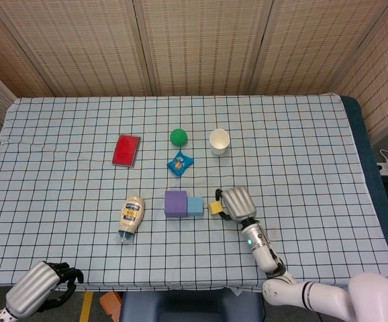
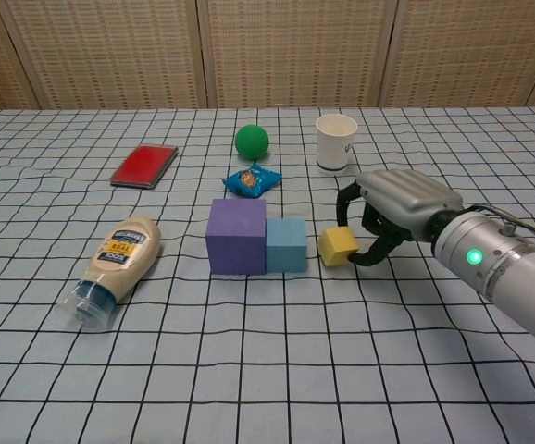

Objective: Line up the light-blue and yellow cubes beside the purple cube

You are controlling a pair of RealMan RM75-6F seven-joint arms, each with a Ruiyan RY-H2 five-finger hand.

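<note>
- Near the middle of the frame, on the checked cloth of the bench (image 1: 301,134): purple cube (image 1: 175,203) with light-blue cube (image 1: 195,206) touching its right face.
- Just right of the light-blue cube, a small gap between them: yellow cube (image 2: 338,246), slightly tilted, pinched between thumb and fingers (image 2: 345,205) of the right hand (image 2: 392,208); from the chest view cannot tell whether its underside touches the cloth.
- Lower right of the chest view: right forearm with a lit green lamp, reaching in toward the row of cubes.
- Bottom left corner of the head view: left hand (image 1: 43,287), off the bench edge, fingers curled in on nothing; outside the chest view.
- Left of the purple cube, well apart: mayonnaise bottle (image 2: 116,264) lying on its side, cap toward the lower edge of the frame.
- Behind the cubes: blue snack packet (image 2: 253,180), then green ball (image 2: 252,141) further back.
- Right of the ball: white paper cup (image 2: 336,141), upright.
- Upper left of the cubes: flat red book (image 2: 144,165) lying on the cloth.
</note>
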